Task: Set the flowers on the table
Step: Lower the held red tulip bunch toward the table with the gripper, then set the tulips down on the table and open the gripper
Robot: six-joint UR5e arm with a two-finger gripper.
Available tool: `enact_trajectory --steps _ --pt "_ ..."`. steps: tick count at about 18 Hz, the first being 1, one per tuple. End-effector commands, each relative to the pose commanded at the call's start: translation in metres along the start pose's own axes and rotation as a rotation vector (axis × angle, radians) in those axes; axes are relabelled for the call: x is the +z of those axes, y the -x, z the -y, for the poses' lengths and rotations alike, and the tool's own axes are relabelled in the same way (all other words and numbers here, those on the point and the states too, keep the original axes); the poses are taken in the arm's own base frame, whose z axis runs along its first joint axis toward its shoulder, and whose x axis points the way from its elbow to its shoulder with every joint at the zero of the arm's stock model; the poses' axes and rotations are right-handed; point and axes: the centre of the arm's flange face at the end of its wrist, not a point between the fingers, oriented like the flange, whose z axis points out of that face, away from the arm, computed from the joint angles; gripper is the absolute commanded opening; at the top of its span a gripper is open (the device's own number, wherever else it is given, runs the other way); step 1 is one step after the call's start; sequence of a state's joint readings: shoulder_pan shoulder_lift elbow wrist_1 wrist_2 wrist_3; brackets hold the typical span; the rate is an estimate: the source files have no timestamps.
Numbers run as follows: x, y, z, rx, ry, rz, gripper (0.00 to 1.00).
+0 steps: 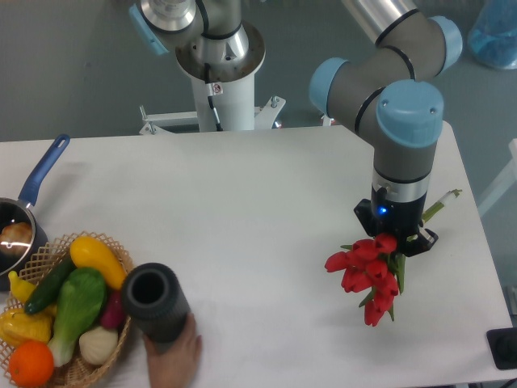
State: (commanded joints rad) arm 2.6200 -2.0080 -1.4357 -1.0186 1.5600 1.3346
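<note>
The flowers [367,275] are a small bunch of red tulips; their green stems run up and to the right under my gripper, and a stem tip [444,198] pokes out beyond it. My gripper [396,236] points straight down over the right part of the white table [266,210] and is shut on the stems. The red heads hang out to the lower left of the gripper. I cannot tell whether the bunch touches the tabletop. The fingertips are mostly hidden by the wrist and the blooms.
A dark cylinder [156,303] stands at the front left, with a human hand [174,356] at its base. Beside it is a wicker basket [121,339] of vegetables. A pot with a blue handle [44,170] sits at the left edge. The robot base [218,56] stands behind the table.
</note>
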Motion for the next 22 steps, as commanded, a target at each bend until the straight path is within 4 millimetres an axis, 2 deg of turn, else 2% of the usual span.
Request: enact_trajectory --steps 6,11,13,14,16,17,18,22 --pt "0.017 -0.009 0.003 0.009 0.006 -0.032 0.21" --pt "0.041 -0.023 0.008 0.020 0.015 -0.074 0.21" --pt "0.049 -0.030 0.010 0.022 0.018 -0.092 0.25" --pt "0.054 -0.036 0.013 0.027 0.020 -0.108 0.32" --pt "0.061 -0.042 0.013 0.030 0.023 -0.124 0.59" --pt "0.063 -0.044 0.013 0.031 0.019 -0.127 0.92" --pt "0.065 -0.046 0.012 0.030 0.019 -0.127 1.00" --pt "0.075 -0.055 0.010 0.039 0.011 -0.093 1.00"
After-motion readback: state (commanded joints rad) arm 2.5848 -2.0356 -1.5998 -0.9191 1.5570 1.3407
